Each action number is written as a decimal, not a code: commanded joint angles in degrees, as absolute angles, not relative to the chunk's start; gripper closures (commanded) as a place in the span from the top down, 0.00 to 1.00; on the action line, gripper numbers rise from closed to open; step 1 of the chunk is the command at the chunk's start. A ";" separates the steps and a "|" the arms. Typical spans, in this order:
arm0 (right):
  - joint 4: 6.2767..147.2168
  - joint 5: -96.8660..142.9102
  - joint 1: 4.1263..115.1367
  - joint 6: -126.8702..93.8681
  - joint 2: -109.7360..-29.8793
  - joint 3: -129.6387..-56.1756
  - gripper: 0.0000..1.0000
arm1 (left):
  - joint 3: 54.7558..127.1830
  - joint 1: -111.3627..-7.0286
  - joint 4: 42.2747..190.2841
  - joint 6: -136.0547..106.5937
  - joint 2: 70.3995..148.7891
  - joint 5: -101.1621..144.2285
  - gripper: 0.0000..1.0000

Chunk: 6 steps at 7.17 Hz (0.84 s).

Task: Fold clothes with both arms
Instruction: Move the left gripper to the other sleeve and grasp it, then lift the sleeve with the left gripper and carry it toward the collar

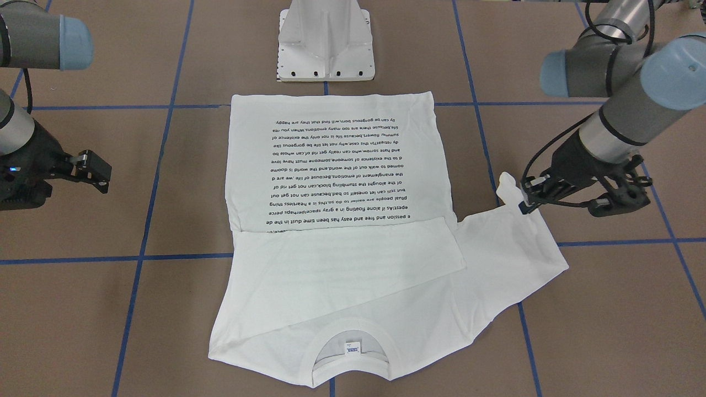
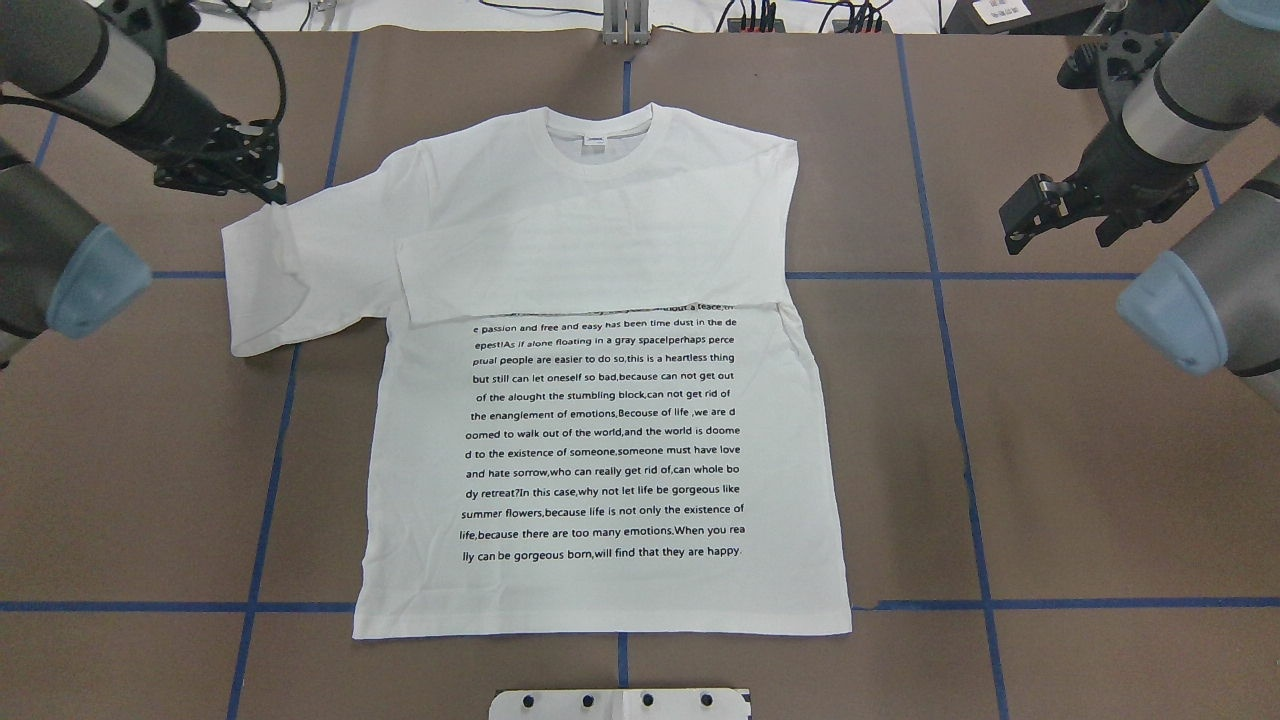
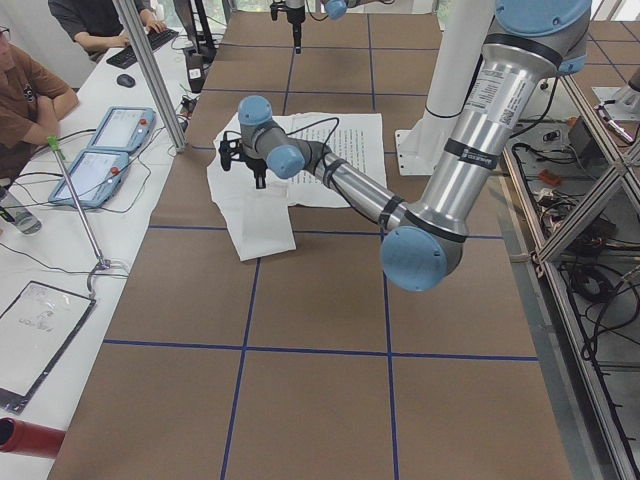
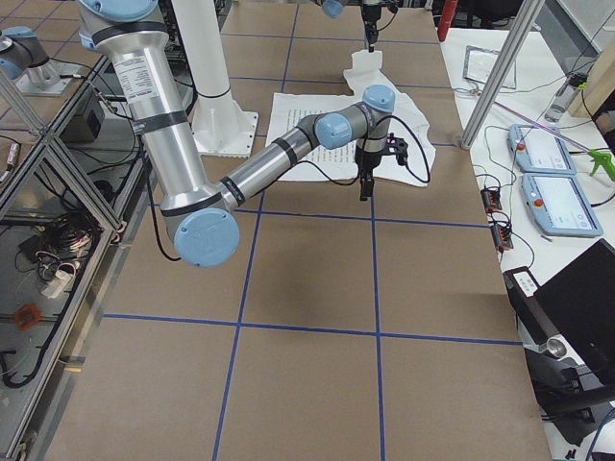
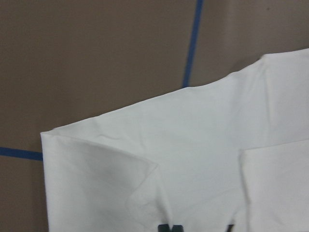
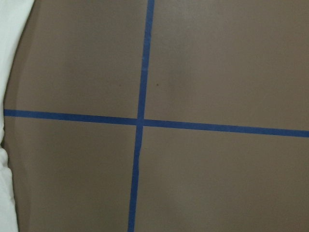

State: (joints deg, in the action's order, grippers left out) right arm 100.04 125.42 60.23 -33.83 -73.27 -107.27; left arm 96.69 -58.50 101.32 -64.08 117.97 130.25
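The white long-sleeved T-shirt lies flat on the brown table with its black text up and its collar away from the robot. One sleeve is folded across the chest. The other sleeve is doubled back at the shirt's left side. My left gripper is shut on that sleeve's cuff end, and a bit of cloth sticks up beside it in the front view. The left wrist view shows the sleeve leading to my fingertips. My right gripper is open and empty, hovering off the shirt's right side.
The white pedestal stands at the shirt's hem side. Blue tape lines grid the table. An operator and tablets sit along the far table edge in the side view. The right wrist view shows bare table and the shirt's edge.
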 commanded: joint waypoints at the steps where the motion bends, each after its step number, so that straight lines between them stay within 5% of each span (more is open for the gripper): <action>1: 92.68 125.51 60.56 -33.84 -80.21 -107.40 1.00 | 91.53 -55.82 98.26 -74.39 132.56 130.69 0.00; 3: 90.53 126.82 60.91 -33.75 -81.56 -106.18 1.00 | 85.28 -54.84 98.35 -81.10 143.74 130.78 0.00; 6: 90.53 127.09 61.70 -33.75 -81.39 -105.91 1.00 | 85.52 -53.54 98.79 -86.11 146.07 134.82 0.00</action>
State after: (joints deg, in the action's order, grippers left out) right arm 90.58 126.92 61.38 -33.75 -81.38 -106.01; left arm 85.61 -54.52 98.53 -83.63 144.86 134.02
